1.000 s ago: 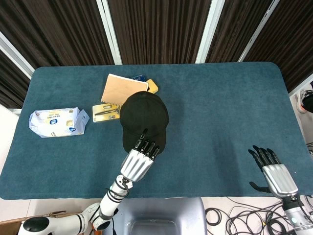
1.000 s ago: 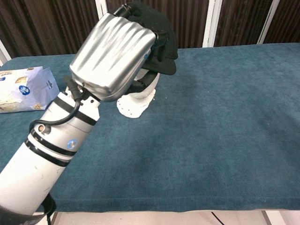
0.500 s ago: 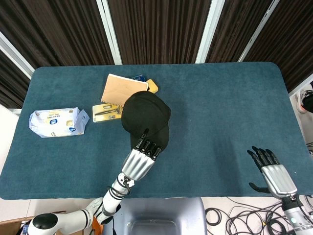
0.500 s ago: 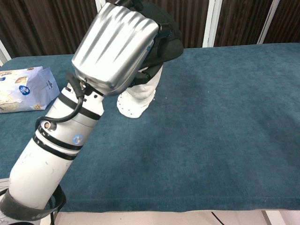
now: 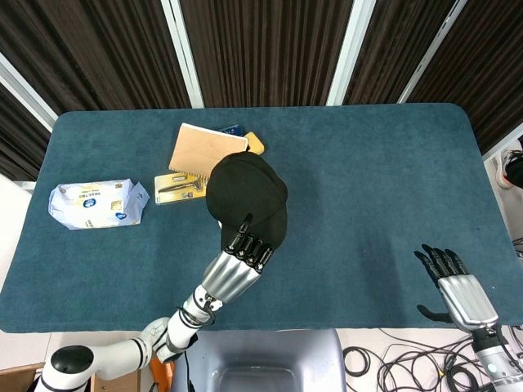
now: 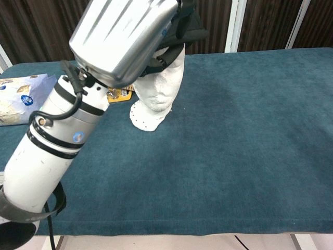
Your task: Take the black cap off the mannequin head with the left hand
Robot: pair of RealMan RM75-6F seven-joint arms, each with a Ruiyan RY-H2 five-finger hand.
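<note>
The black cap hangs over the middle of the table, its brim gripped by my left hand. In the chest view that left hand fills the upper left, and the cap sits raised above the white mannequin head, whose face is uncovered. The head view hides the mannequin head under the cap. My right hand hovers at the table's near right edge, its fingers spread and holding nothing.
A tan notebook, a yellow block and a yellow carded pack lie behind the cap. A white and blue packet lies at the far left. Blue cloth covers the table.
My left hand has risen and shifted a little right, carrying the cap with it. The cap has come up off the mannequin head, baring its face. The right hand has stayed put.
</note>
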